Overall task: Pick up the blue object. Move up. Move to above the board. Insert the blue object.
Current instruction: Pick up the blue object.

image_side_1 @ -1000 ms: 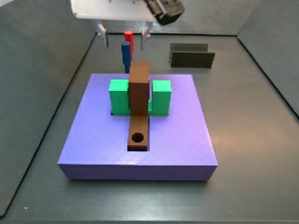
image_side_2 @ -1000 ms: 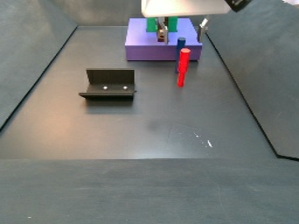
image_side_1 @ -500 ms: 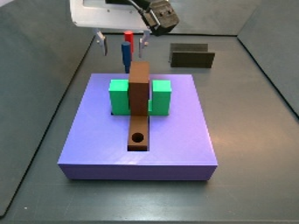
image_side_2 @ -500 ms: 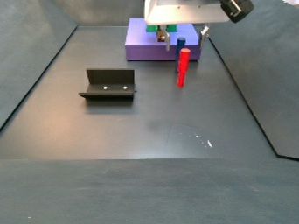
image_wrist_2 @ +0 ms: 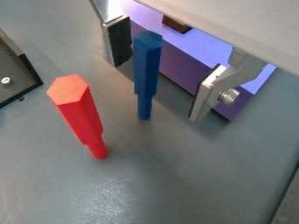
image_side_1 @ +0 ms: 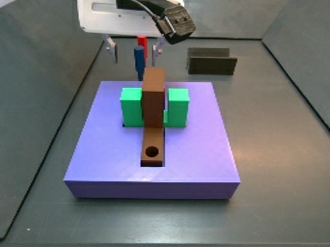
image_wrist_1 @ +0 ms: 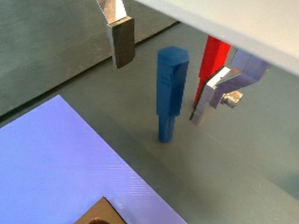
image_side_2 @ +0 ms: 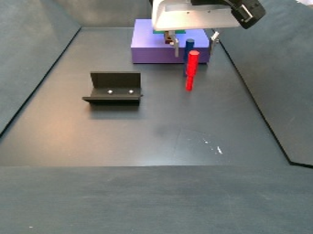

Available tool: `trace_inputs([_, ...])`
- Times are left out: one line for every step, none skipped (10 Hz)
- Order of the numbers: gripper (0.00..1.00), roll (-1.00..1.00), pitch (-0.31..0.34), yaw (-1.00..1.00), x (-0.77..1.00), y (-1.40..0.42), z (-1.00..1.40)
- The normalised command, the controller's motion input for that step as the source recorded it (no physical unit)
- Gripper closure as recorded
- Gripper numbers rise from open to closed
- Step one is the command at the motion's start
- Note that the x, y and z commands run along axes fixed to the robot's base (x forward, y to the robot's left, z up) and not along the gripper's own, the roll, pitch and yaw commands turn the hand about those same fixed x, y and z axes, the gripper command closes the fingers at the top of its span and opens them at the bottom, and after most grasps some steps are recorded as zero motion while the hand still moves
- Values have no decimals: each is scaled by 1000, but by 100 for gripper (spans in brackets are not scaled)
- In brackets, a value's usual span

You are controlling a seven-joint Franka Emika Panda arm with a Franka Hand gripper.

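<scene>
Pick-up step in hand, grasp not yet made. End effector (image_wrist_2: pixel 167 77) open, low at the far end of the bench, straddling the blue peg (image_wrist_2: pixel 146 74); clear gaps showing between peg and both fingers (image_wrist_1: pixel 121 41) in only one wrist view. Blue peg upright on the grey bench floor (image_wrist_2: pixel 176 175), just beside the purple slab (image_side_1: pixel 154 145), at upper centre of a side view (image_side_1: pixel 135 60). Red peg (image_wrist_2: pixel 79 114) also upright, near the blue one but outside the fingers.

To do well: centre the peg between the pads before closing, since in a wrist view it sits nearer one finger than the other. Close squarely on the upper shaft, keeping the peg vertical for a clean insertion afterwards. Avoid brushing the red peg or the slab edge while closing.

Brown stepped block set in the slab between green blocks (image_side_1: pixel 131 106), round hole (image_side_1: pixel 153 152) toward the lower end, unoccupied. Fixture (image_side_2: pixel 113 88) well apart, at left of a side view.
</scene>
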Motion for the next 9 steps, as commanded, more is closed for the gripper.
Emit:
trace_inputs([0,0,0,-14,0,-34,-29])
trace_inputs([0,0,0,-123,0,-49,-46])
trace_inputs([0,0,0,-100,0,0,0])
trace_inputs([0,0,0,0,0,0,0])
trace_inputs([100,0,0,0,0,0,0])
trace_inputs([100,0,0,0,0,0,0])
trace_inputs([100,0,0,0,0,0,0])
trace_inputs([100,0,0,0,0,0,0])
trace_inputs([100,0,0,0,0,0,0])
